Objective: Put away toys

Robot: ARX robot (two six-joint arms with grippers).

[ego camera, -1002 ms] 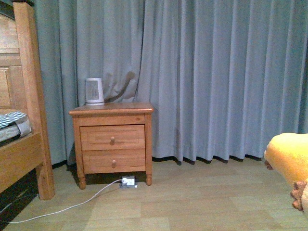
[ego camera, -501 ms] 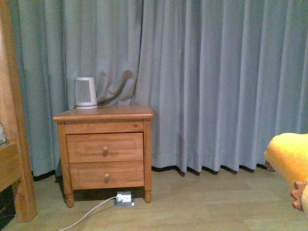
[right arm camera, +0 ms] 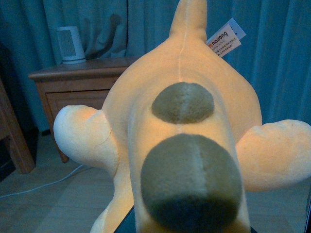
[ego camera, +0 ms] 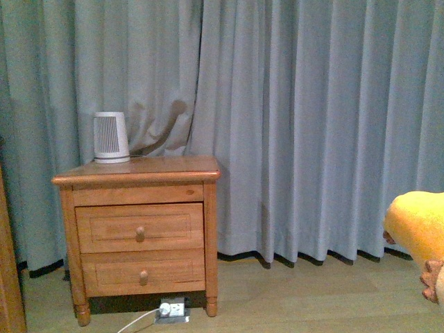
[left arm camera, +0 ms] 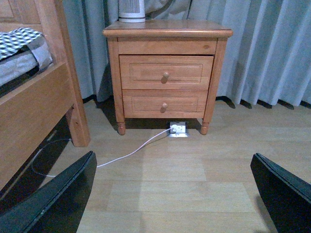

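Note:
The yellow-orange plush animal [right arm camera: 184, 145] fills the right wrist view, with two brown round patches, stubby limbs and a white tag. In the front view a part of it [ego camera: 420, 232] shows at the right edge, held above the floor. My right gripper is shut on the plush animal; its fingers are hidden under the toy. My left gripper [left arm camera: 180, 194] is open and empty, its black fingers [left arm camera: 58, 199] spread wide above the wooden floor, a short way in front of the nightstand.
A wooden two-drawer nightstand [ego camera: 139, 232] stands against grey curtains [ego camera: 312, 125], with a white appliance [ego camera: 111, 137] on top. A power strip [left arm camera: 178, 129] and white cable [left arm camera: 131, 151] lie on the floor. A wooden bed frame [left arm camera: 43, 111] is beside it.
The front view has shifted: the nightstand has slid left and grown larger, and the bed has almost left the picture. The plush stays at the right edge.

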